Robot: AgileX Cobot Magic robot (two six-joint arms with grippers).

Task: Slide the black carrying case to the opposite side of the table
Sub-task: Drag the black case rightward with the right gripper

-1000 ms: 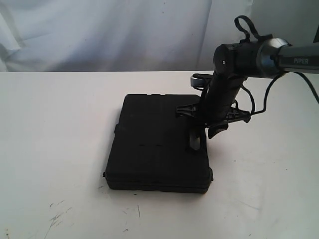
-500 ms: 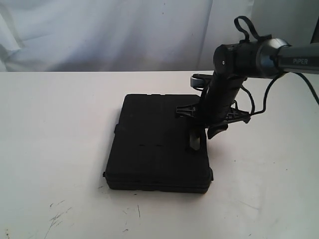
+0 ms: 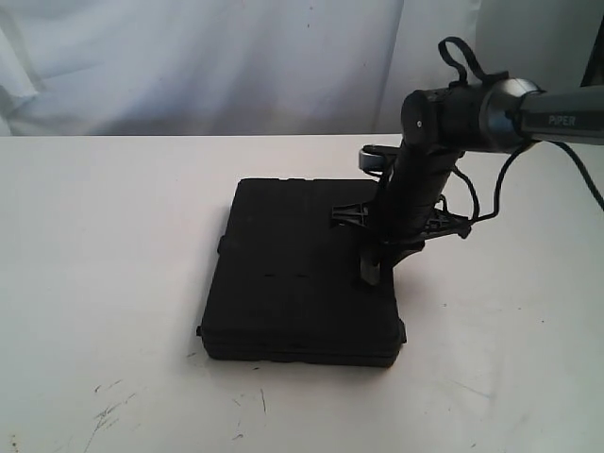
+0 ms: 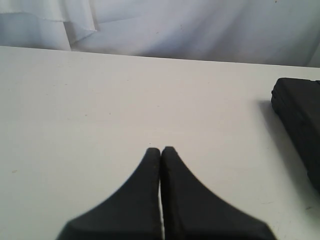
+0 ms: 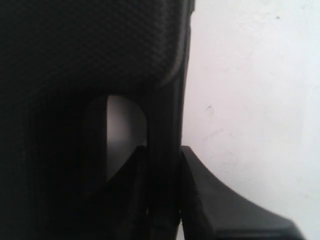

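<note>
A black carrying case (image 3: 300,274) lies flat on the white table (image 3: 113,236), and the right pincer (image 3: 370,271) comes down on its edge from above. In the right wrist view the right pincer (image 5: 163,151) stands astride the thin bar of the carry handle (image 5: 162,112), one finger (image 5: 131,200) in the handle's opening and the other finger (image 5: 220,205) outside it, over bare tabletop. Both press against the bar with no gap showing, so the pincer is clenched on it. The textured body of the case (image 5: 80,45) spreads away from the pincer on the side toward the other arm.

The left pincer (image 4: 160,151) is clenched on nothing, its tips pressed together above white tabletop (image 4: 90,100). One corner of the case (image 4: 300,120) lies well apart from it, off to one side.

The tabletop (image 5: 250,90) is matt white and lightly flecked. Dark scuff marks (image 3: 109,406) lie on the near side of the case, well away from the right pincer. Beyond that pincer the table's far edge meets a pale draped cloth (image 3: 189,66) that closes off the room. White surface runs wide on both sides of the case, with the broader stretch on the side away from the right pincer. The right arm (image 3: 563,120), marked PIPER, reaches in above the table with a black cable (image 3: 483,203) looping beside the wrist.
</note>
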